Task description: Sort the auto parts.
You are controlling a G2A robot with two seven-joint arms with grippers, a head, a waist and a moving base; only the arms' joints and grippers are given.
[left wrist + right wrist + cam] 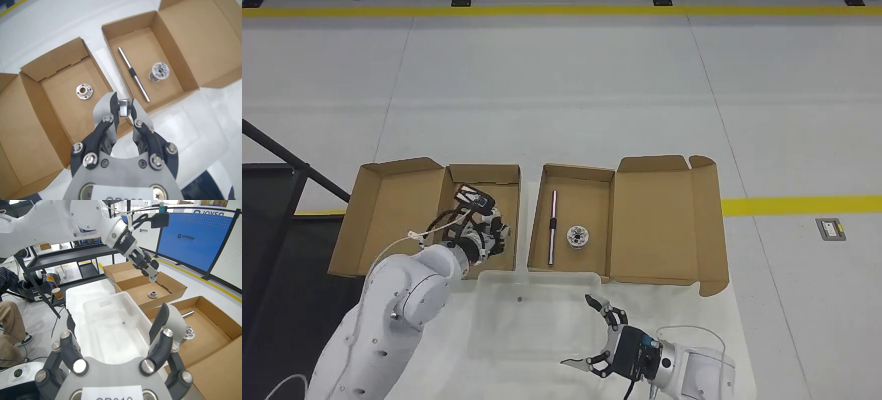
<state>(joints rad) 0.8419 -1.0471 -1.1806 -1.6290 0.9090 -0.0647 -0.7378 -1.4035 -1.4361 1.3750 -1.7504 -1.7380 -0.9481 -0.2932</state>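
Left pincer (123,106) is clamped on a small metal disc (123,111), hanging above the left cardboard box (60,121); a flanged hub (84,91) lies inside. Right pincer (117,313) gapes wide over the white tub (105,317).

The left claw (124,104) is clamped on a small round silver metal disc (123,111), held on edge between its black pads. Beneath it, on the white desk (47,24), two open brown cardboard boxes stand side by side. One box (56,106) holds a round silver flange with a centre hole (84,91). The other box (132,45) holds a long silver metal rod with a black band (133,74) and, apart from it, a silver flanged hub (159,72).
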